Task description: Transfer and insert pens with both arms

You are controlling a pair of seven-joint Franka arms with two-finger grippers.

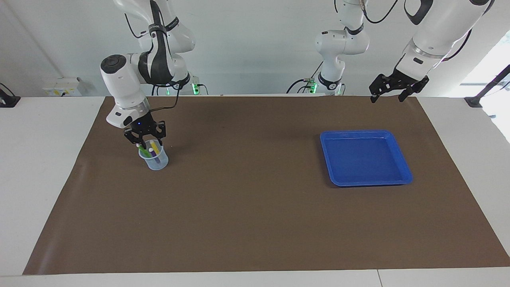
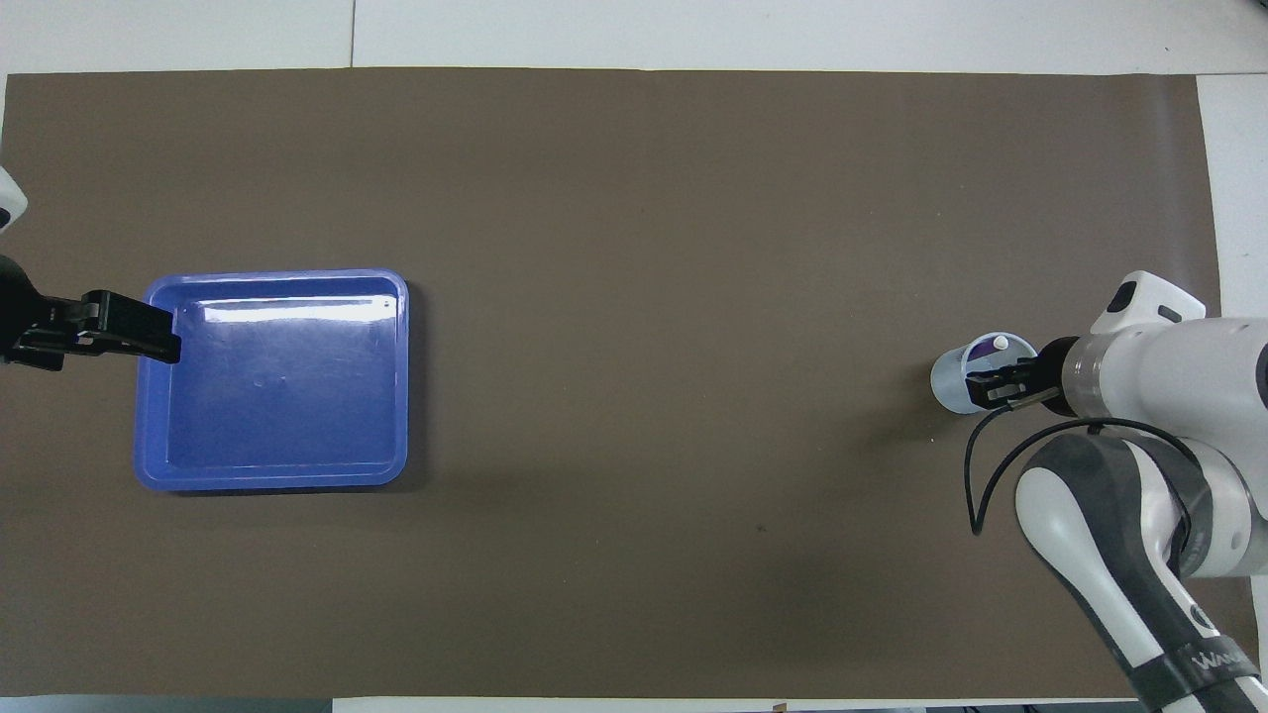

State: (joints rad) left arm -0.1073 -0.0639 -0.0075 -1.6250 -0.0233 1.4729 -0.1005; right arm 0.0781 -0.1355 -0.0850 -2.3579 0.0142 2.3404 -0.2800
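Observation:
Three pens stand in a small clear cup [image 1: 154, 159] toward the right arm's end of the table: a green one [image 1: 142, 150], a yellow one [image 1: 154, 148] and a purple one [image 1: 158, 160]. My right gripper [image 1: 146, 142] hangs just above the cup's mouth, open, with nothing between its fingers. From overhead the cup [image 2: 953, 381] shows the purple pen's pale end [image 2: 1001, 343], and the right gripper [image 2: 991, 386] covers the other pens. My left gripper [image 1: 387, 97] is open and empty, raised in the air by the blue tray [image 1: 360, 132].
The blue tray [image 2: 277, 278] holds nothing and lies on the brown mat [image 1: 247, 199] toward the left arm's end. From overhead the left gripper [image 2: 158, 337] overlaps the tray's edge. Two smaller white arms with green-lit bases [image 1: 314, 85] stand at the robots' end.

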